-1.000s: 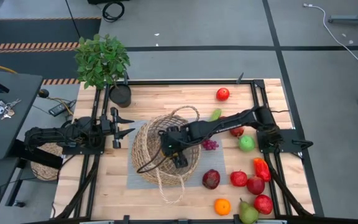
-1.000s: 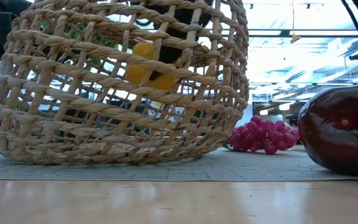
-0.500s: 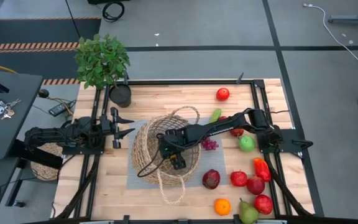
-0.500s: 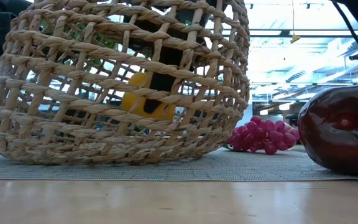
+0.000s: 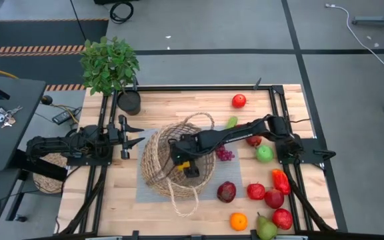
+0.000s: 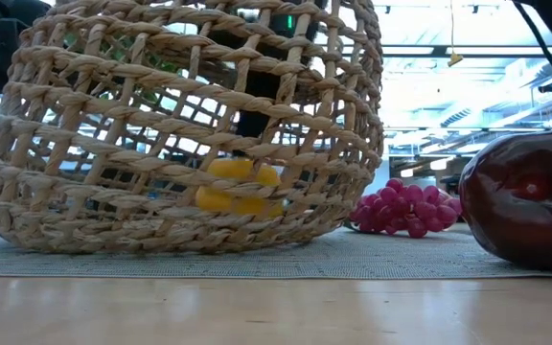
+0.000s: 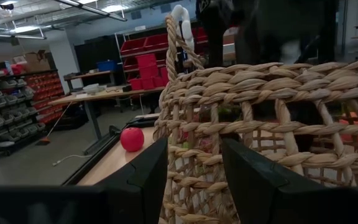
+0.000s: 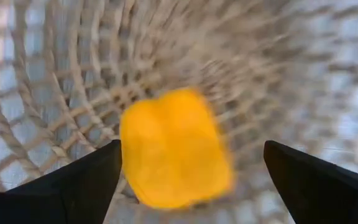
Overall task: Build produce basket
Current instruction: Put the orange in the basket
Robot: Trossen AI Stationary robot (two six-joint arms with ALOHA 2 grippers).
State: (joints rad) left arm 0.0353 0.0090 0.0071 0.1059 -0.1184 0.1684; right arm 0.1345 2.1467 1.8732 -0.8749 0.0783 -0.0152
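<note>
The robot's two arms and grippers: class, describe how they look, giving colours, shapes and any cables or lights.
Both arms are dark, almost black, built of slim jointed segments on black frame mounts. The left gripper ends in two thin pointed dark fingers, seen close up as broad, flat black wedges. The right gripper has matching black fingers. A small green light shows on the right arm in the low view. A thin white marking can be made out on the right arm.

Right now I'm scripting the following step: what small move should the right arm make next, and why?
Probably lift the right gripper straight up out of the basket: its fingers stand open, and the yellow pepper lies free on the basket's floor.
</note>
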